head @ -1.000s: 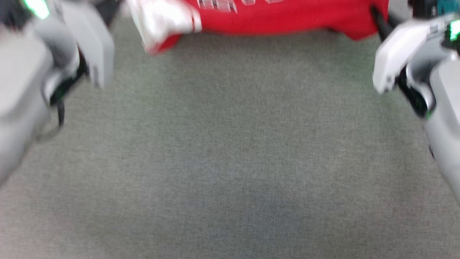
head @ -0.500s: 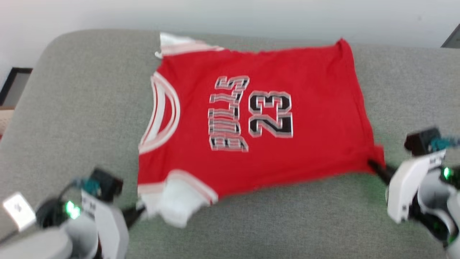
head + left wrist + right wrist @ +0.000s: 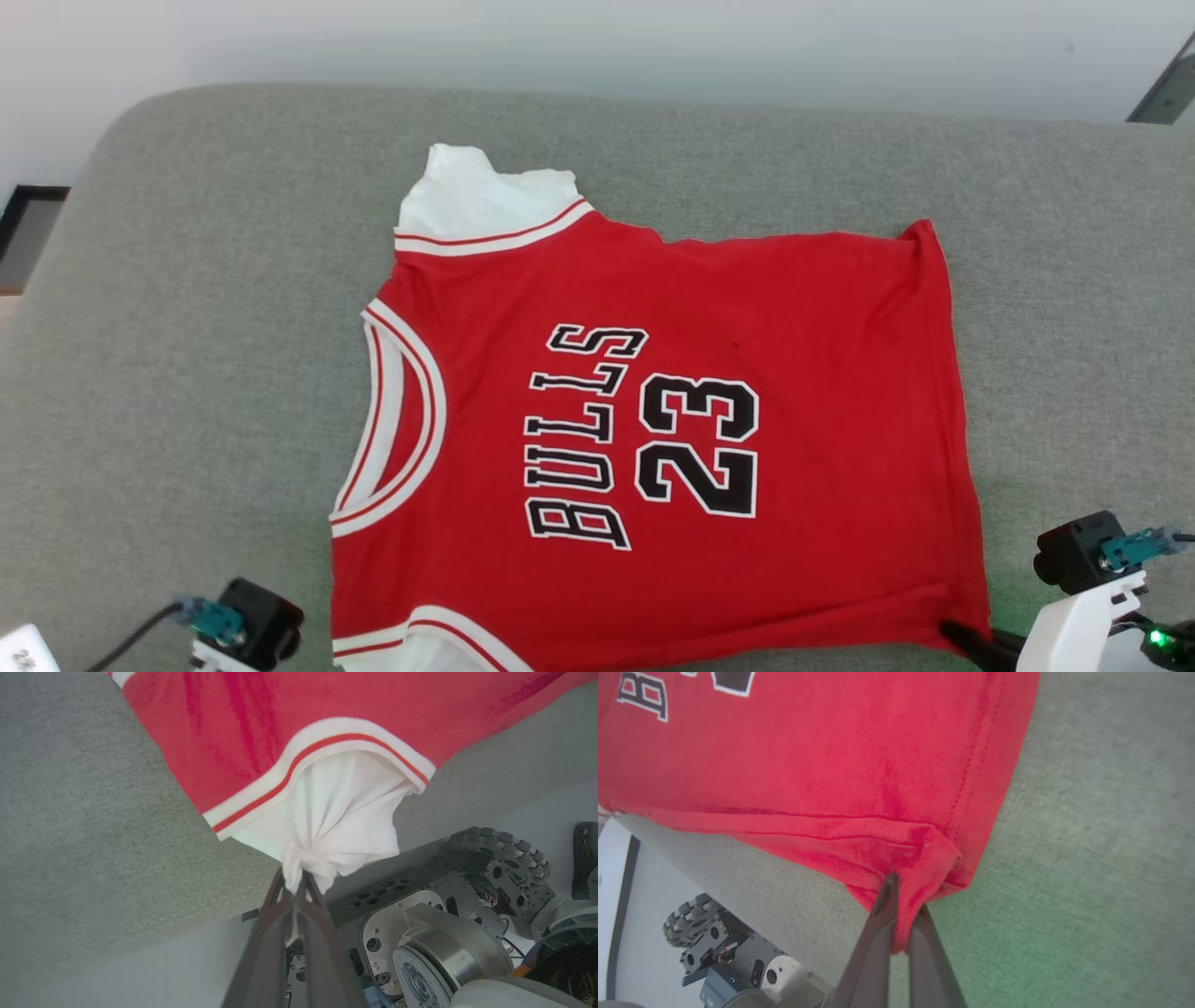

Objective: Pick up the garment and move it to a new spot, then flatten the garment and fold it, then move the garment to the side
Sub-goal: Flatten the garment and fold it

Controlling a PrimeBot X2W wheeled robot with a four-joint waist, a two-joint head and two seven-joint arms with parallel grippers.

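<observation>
1. The garment (image 3: 700, 392) lies flat and front up on the gray cushion (image 3: 187, 280). Its collar (image 3: 397, 420) is toward the robot's left and its hem toward the right, so the long axis runs left-right across the head view.
2. The left fingers (image 3: 306, 898) are clamped together on the bunched tip of the near white sleeve (image 3: 336, 812), right at the cushion's near edge.
3. The right fingers (image 3: 885, 900) are clamped on the near hem corner (image 3: 924, 858), and red cloth puckers into the pinch.
4. Key relation: both pinch points sit on the garment's near long edge. The whole shirt body lies forward of the fingers, away from the robot. The far sleeve (image 3: 476, 201) and far edge are well apart from both.
5. Neither arm is nearer. Each holds its own end, left at the collar end and right at the hem end.
6. Judgement: flattening looks about done and the fold looks next. It would likely carry the near edge forward over the lettering (image 3: 644, 434) toward the far edge. Both ends would need to travel together and straight across the long axis, or the crease skews.
7. Risk, as a guess: the near sleeve is wadded, so it may tuck under as a lump.
</observation>
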